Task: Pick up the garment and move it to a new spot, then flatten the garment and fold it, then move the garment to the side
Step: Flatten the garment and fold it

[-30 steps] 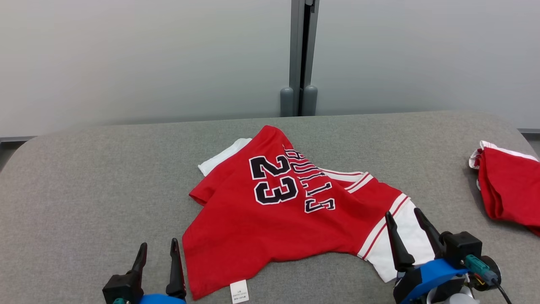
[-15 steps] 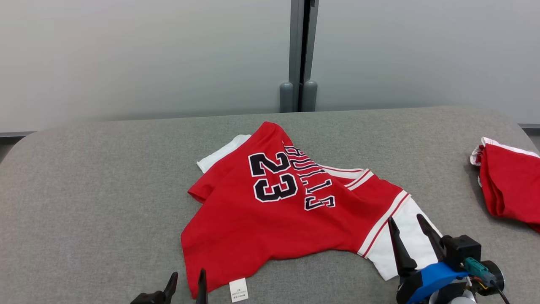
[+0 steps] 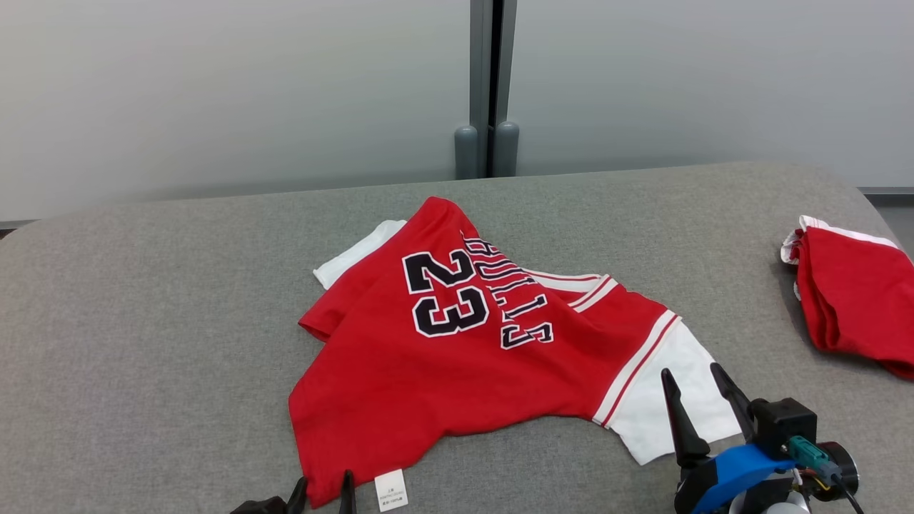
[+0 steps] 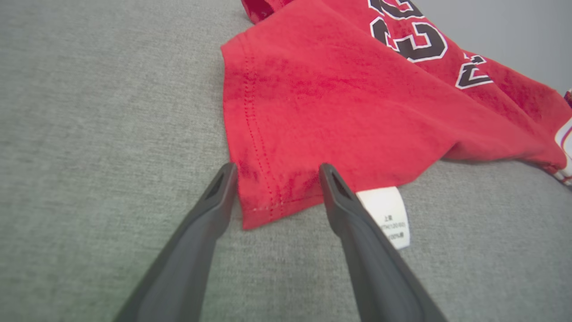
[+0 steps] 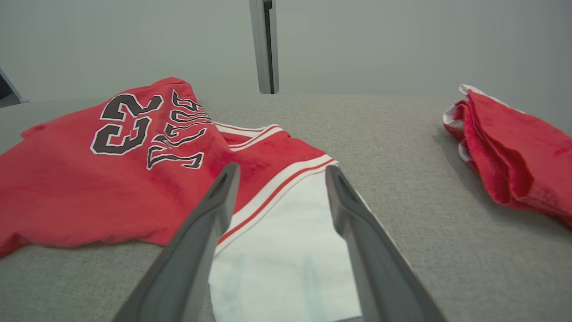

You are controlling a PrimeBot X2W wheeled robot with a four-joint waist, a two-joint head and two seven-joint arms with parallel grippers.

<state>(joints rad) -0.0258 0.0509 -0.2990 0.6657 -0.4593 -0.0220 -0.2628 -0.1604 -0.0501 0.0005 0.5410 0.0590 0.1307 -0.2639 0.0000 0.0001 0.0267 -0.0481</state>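
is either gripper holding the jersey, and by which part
Nothing is held. The left gripper is open astride a hem corner of the jersey, the right gripper open over its white sleeve.

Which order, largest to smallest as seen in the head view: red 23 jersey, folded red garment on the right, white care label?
1. red 23 jersey
2. folded red garment, partly cut off by the frame edge
3. white care label, smallest though nearest the camera

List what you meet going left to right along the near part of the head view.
left gripper → white care label → white sleeve of the jersey → right gripper → folded red garment
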